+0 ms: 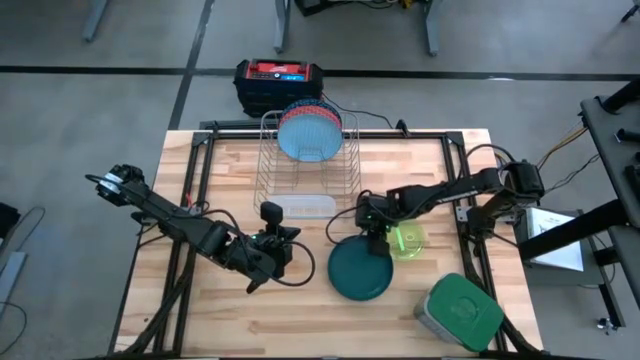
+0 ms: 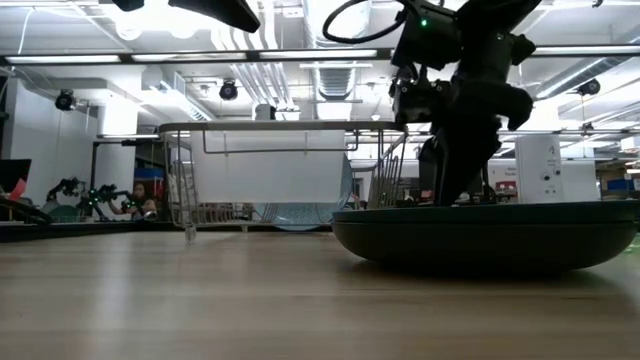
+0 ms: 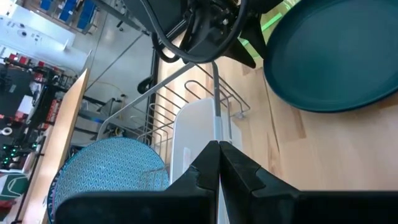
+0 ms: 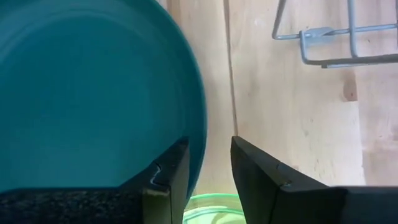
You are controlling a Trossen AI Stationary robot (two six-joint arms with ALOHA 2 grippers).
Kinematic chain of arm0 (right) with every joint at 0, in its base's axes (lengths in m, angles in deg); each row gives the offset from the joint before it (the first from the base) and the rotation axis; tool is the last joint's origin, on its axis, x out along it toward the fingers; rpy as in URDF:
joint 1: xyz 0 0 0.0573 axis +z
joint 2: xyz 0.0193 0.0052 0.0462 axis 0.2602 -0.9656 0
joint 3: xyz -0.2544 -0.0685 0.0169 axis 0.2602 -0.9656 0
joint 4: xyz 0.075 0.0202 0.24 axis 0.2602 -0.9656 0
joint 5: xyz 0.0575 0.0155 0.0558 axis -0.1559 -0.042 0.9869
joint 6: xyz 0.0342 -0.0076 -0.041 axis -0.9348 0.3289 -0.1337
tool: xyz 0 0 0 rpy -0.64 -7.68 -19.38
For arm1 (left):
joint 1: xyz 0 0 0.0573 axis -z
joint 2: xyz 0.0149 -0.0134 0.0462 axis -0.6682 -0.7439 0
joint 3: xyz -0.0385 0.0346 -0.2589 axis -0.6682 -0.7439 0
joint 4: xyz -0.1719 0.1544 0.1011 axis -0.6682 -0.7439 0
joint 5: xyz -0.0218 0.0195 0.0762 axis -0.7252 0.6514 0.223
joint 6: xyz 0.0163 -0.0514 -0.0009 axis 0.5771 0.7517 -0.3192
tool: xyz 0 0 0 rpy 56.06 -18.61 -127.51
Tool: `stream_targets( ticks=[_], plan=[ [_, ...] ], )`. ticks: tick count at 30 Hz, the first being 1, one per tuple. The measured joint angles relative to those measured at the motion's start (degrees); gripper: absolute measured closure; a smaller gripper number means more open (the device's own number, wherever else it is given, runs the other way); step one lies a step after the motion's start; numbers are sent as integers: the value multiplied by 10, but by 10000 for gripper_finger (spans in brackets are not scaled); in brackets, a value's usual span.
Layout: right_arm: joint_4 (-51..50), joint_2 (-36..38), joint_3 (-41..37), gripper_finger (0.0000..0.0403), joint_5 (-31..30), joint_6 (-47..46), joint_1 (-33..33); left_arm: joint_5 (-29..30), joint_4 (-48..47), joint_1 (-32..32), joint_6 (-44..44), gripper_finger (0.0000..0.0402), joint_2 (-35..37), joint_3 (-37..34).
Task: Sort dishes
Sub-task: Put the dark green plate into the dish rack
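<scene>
A dark green plate [image 1: 360,272] lies flat on the table near the middle; it also shows in the low view [image 2: 480,240]. My right gripper [image 1: 373,236] is open at the plate's far rim, one finger over the plate and one outside it [image 4: 208,165]. A neon-green dish lies just right of it. A blue-speckled plate [image 1: 306,135] and a red-patterned plate [image 1: 300,108] stand on edge in the wire rack [image 1: 345,165]. A white dish [image 1: 305,208] sits at the rack's near end. My left gripper [image 1: 271,214] is shut and empty, beside the white dish [image 3: 198,134]. My right gripper comes at the dark green plate from above, its fingers astride the far rim [image 4: 200,140]. One finger [image 4: 169,177] is over the plate's inside and the other [image 4: 261,177] is over the table. Bare wood shows between the rim and the outer finger. I cannot tell whether either finger touches the plate.
A grey container with a green lid [image 1: 460,312] stands at the near right corner. A black and red box [image 1: 280,82] sits beyond the table's far edge. Bare wood shows at the near left [image 1: 200,310].
</scene>
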Motion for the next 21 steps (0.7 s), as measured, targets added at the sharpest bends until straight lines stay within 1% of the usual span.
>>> stream_targets(
  ticks=[4,8,16,21],
  plan=[
    [0,0,0,286,2,-1,6,0,-1,0,0,401,0,0],
    [-3,0,-1,290,3,-8,12,0,-1,0,0,401,0,0],
    [-1,-11,-5,313,2,-12,14,0,0,0,1,401,0,0],
    [0,-13,-6,343,1,-12,14,0,2,0,2,401,0,0]
  ],
)
